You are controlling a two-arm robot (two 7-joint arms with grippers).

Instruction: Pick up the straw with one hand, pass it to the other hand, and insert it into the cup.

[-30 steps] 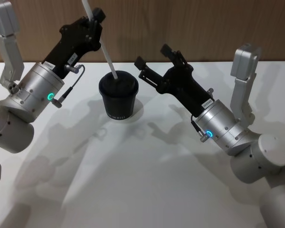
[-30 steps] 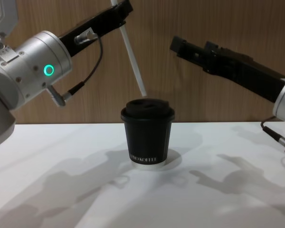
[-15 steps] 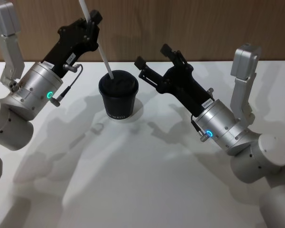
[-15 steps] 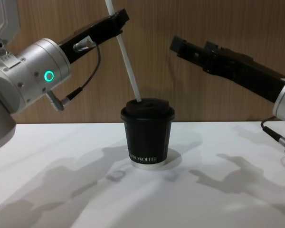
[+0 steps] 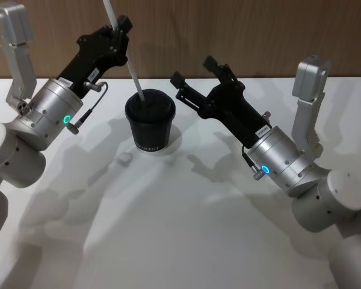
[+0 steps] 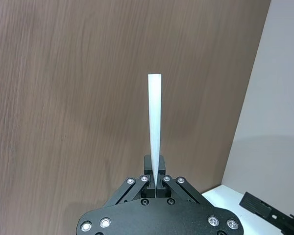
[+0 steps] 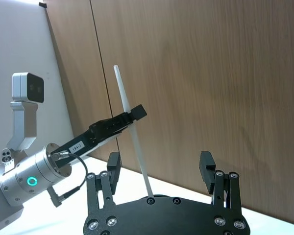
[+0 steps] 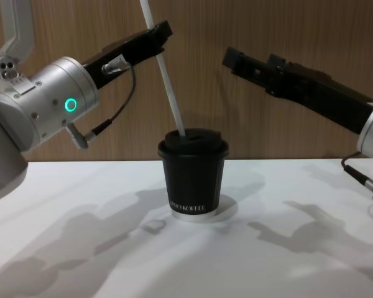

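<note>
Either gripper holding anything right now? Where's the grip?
The left gripper pinches the straw along its upper part, lower tip at the cup lid. The right gripper is open, holding nothing.

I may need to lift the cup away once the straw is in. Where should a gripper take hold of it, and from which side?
Grip the cup around its upright side wall, below the domed lid, coming in level from the robot's right. The open right gripper hangs on that side, while the left gripper and the slanted straw take up the space above and to the left. The wall tapers downward, so a grip high up is probably surer.
</note>
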